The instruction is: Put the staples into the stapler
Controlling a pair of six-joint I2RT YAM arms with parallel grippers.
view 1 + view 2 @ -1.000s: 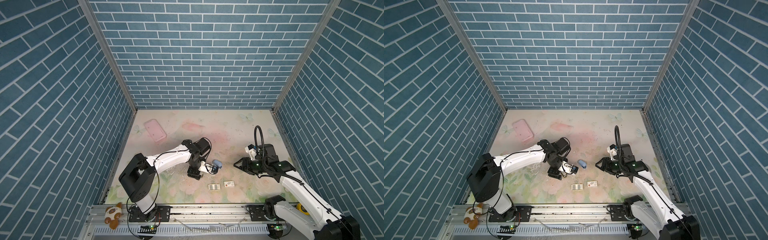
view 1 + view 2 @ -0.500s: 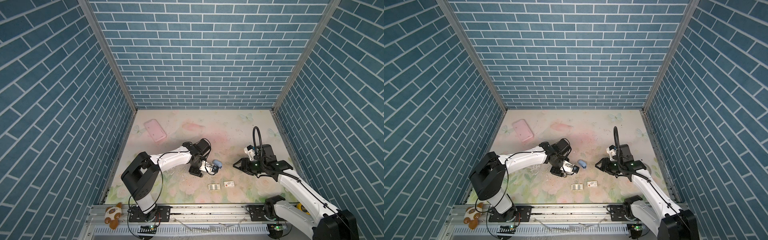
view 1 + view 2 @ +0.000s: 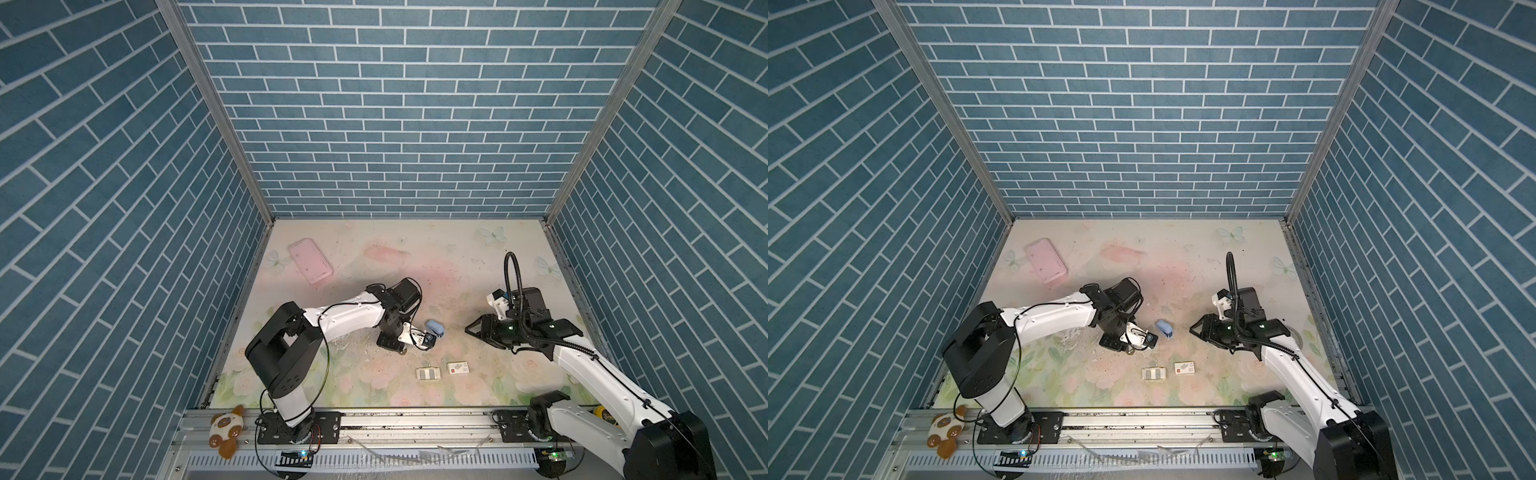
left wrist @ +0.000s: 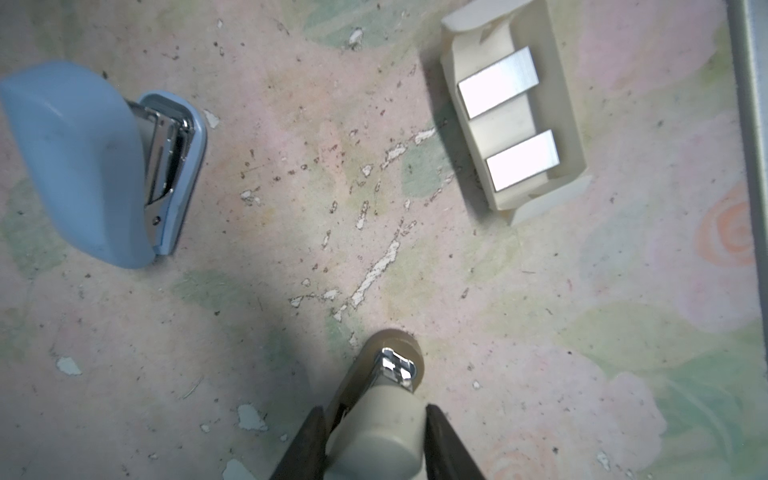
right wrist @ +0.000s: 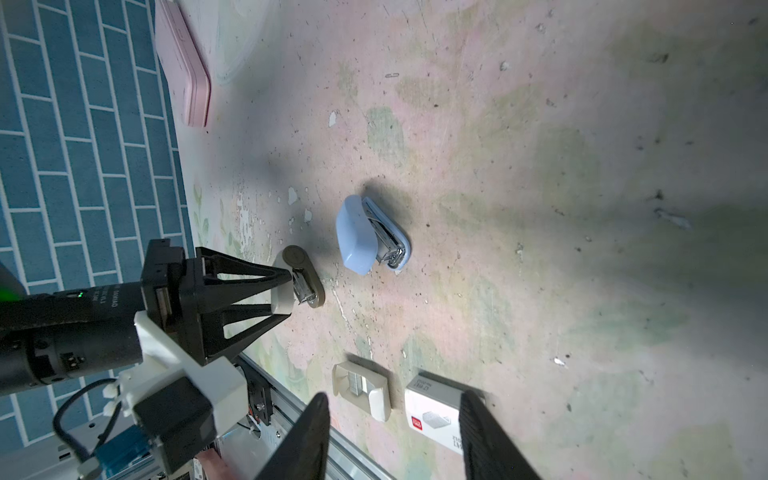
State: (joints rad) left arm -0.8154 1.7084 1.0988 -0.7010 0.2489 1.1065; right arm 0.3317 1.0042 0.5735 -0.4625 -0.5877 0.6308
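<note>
My left gripper (image 4: pixel 374 415) is shut on the cream top of a small beige stapler (image 4: pixel 390 374), whose tan base (image 5: pixel 299 270) lies on the mat. That gripper (image 3: pixel 395 347) points down at mid-table. A blue stapler (image 3: pixel 434 328) (image 4: pixel 83 166) lies on its side just right of it. The staples (image 4: pixel 496 83), two silvery strips, sit in a white card tray (image 3: pixel 428 373) (image 5: pixel 361 386). Its red-marked white sleeve (image 3: pixel 458 368) (image 5: pixel 432 419) lies beside the tray. My right gripper (image 3: pixel 471 329) (image 5: pixel 395 415) hovers open and empty, right of the blue stapler.
A pink flat case (image 3: pixel 311 261) lies at the back left. A plush toy (image 3: pixel 226 428) sits on the front metal rail (image 3: pixel 415 419). Blue brick walls close in the flowered mat on three sides.
My left gripper's jaws have closed onto the beige stapler, and the left arm has shifted a little. The right arm has hardly moved.
</note>
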